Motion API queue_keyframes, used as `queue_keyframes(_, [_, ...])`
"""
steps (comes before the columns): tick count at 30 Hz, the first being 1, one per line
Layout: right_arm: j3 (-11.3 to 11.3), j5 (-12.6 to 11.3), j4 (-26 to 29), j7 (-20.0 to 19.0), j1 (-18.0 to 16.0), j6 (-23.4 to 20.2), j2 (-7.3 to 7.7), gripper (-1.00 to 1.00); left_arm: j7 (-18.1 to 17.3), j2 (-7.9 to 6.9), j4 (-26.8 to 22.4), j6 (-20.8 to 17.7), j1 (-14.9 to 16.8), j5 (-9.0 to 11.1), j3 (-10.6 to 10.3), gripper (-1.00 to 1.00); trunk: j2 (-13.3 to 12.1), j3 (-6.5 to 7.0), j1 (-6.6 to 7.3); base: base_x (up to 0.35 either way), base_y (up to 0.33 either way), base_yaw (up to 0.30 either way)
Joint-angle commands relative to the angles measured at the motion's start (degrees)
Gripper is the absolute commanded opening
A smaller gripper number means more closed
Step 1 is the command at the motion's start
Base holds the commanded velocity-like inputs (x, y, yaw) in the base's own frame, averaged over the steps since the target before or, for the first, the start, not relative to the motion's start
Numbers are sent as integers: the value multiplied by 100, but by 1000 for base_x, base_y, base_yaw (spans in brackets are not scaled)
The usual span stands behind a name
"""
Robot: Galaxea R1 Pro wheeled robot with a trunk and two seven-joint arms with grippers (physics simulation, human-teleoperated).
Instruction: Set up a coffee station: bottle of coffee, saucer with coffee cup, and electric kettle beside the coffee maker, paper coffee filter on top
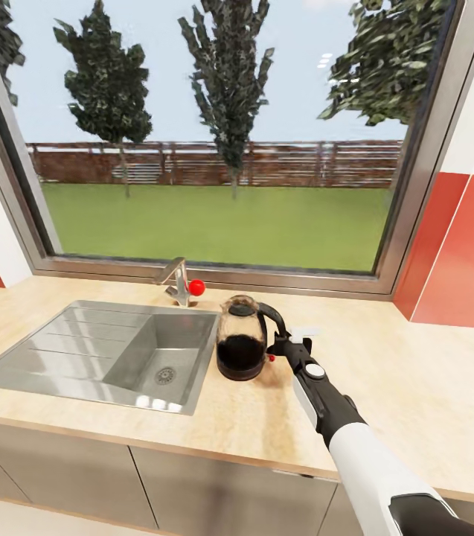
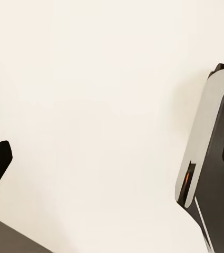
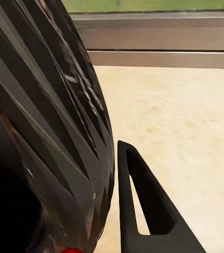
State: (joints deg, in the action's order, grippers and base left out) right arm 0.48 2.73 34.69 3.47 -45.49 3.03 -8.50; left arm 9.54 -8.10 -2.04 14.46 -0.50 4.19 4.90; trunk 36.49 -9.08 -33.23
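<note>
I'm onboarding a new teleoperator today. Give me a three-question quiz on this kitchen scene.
1. True or false: the electric kettle stands inside the sink.
2. Which gripper is at the kettle's handle? A) left B) right
3. Fill in: the kettle rests on the ____.

Key:
1. False; it stands just beside the sink.
2. B, the right gripper.
3. kitchen countertop.

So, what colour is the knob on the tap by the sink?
Red knob, clearest in the head view.
</note>
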Motion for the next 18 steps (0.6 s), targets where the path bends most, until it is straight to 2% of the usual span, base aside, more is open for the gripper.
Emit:
queue_keyframes(1, [13, 8, -15, 20, -3, 13, -3, -100, -14, 1, -13, 13, -3, 29, 37, 100, 6, -9, -2, 0, 0, 0])
queue_keyframes(18, [41, 1, -15, 14, -4, 7, -3, -100, -14, -14, -15, 7, -11, 35, 30, 100, 6, -9, -2, 0, 0, 0])
